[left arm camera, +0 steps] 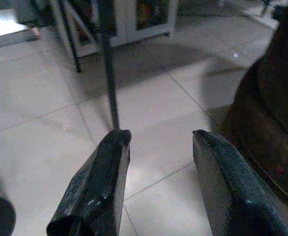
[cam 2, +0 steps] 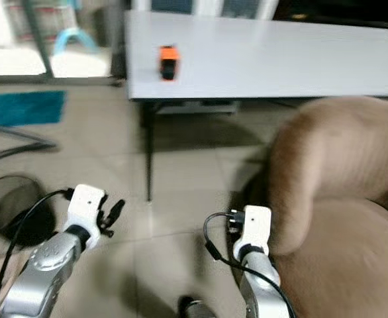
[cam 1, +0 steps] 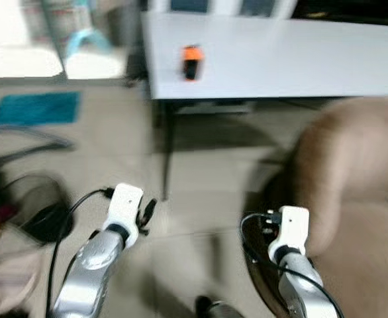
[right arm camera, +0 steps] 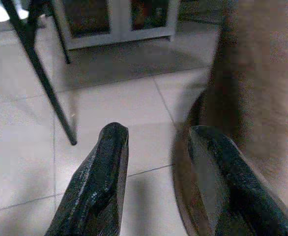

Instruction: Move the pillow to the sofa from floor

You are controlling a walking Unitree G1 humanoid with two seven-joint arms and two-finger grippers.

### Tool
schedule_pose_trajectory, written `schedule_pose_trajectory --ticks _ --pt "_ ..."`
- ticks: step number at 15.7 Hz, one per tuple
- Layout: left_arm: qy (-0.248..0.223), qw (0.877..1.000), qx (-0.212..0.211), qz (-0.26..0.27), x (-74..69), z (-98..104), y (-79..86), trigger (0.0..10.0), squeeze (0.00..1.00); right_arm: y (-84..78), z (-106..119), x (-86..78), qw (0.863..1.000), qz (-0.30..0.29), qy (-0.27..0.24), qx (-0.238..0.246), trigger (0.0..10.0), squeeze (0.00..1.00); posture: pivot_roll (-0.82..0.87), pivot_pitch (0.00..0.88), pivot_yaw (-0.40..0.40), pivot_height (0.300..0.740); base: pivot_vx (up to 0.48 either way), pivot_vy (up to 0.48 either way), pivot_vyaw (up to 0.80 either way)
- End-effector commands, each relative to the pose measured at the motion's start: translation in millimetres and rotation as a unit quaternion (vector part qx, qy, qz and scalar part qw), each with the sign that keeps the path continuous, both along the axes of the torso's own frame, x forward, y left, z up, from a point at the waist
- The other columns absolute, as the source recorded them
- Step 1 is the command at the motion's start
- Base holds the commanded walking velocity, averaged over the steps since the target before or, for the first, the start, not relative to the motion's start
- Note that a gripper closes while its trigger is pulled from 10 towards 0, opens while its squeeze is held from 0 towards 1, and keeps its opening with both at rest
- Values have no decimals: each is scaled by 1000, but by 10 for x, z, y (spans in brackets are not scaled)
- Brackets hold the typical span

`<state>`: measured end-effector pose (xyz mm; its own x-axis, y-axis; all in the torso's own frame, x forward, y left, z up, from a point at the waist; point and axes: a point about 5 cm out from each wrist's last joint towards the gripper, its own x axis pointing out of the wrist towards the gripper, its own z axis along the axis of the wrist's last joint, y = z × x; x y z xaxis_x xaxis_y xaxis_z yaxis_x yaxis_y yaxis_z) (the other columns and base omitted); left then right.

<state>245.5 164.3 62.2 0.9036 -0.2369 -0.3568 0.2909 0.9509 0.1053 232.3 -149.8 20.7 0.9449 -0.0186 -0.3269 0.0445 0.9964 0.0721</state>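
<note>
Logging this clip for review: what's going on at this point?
Nothing is being held. Both arms are raised over the tiled floor, the left claw and right claw open and empty. A tan sofa sits at the robot's right, a white table with a small orange and black object ahead. I can't make out a pillow; the head views are blurred.

Tan sofa at right, blurred, apparently rounded arm

Our head views blur throughout: the orange object on the table stays unidentifiable, the tan sofa runs off the right edge, and a smeared shape defies naming.
</note>
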Motion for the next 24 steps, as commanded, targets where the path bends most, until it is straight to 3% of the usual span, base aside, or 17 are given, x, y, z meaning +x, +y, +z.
schedule_pose_trajectory --ticks 1,4,9,13,18,20,22,24 --pt "-4 1000 -6 -10 9 34 -81 10000 0 -85 11 -30 1000 -8 2 -4 10000 0 97 64 -59 740 0 0 -800" --pt "-12 1000 -7 -13 138 52 -70 10000 0 -158 122 -182 1000 -29 -11 2 10000 0 73 47 -49 740 0 0 -800" --pt "-36 999 -16 -23 157 121 -127 10000 0 -180 131 -328 999 -44 7 0 10000 0 58 49 -37 740 0 0 -800" --pt "-67 997 -22 -21 254 186 -106 10000 0 -250 151 -494 996 -82 17 -10 10000 0 25 45 -20 740 0 0 -800" --pt "-74 994 -33 -67 325 243 -199 10000 0 -265 158 -572 993 -118 19 -7 10000 0 20 42 40 740 0 0 -800" --pt "-78 995 -41 -56 379 250 -187 10000 0 -186 166 -575 994 -103 20 -13 10000 0 5 50 47 740 0 0 -800" --pt "-79 994 -36 -65 364 221 -220 10000 0 -191 187 -594 995 -96 19 -22 10000 0 -11 50 48 740 0 0 -800" --pt "-82 992 -56 -76 358 229 -255 10000 0 -228 191 -632 994 -103 21 -26 10000 0 -20 48 38 740 0 0 -800"
